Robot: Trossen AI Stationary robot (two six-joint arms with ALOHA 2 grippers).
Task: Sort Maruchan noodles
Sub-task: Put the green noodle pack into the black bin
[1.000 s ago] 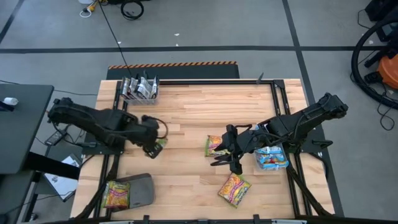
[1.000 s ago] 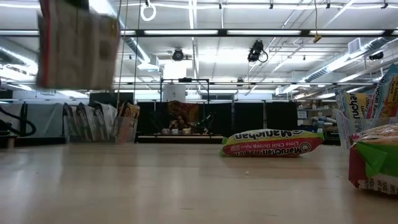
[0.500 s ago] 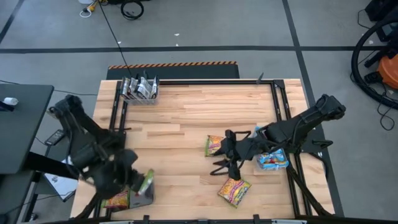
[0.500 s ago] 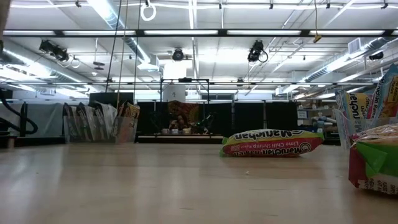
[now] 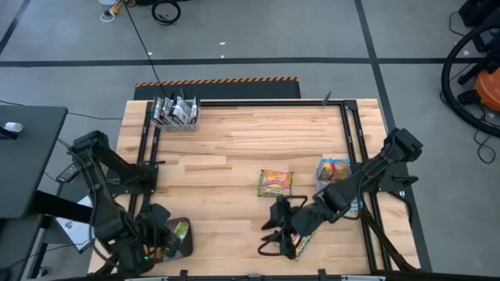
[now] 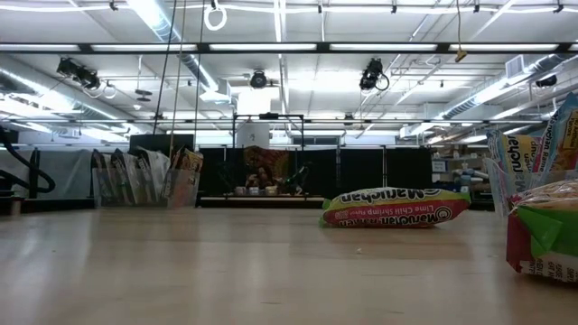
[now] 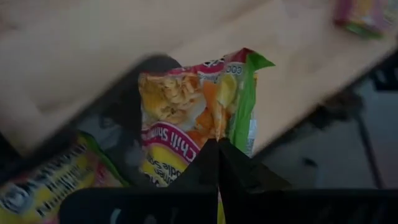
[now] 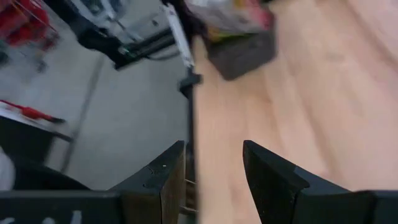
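The Maruchan noodles are partly sorted: the left gripper (image 5: 170, 236) holds one packet (image 7: 199, 118) clamped over the near-left bin (image 5: 186, 246), the right gripper (image 5: 275, 234) gapes empty above a loose packet (image 5: 301, 241), and another (image 5: 275, 183) waits mid-desk (image 5: 234, 140).

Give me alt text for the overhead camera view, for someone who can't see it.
Seen from above, the left claw holds a yellow noodle packet over a bin at the wooden table's near left corner. The open right claw hovers beside another yellow packet at the near edge. A third packet lies mid-table.
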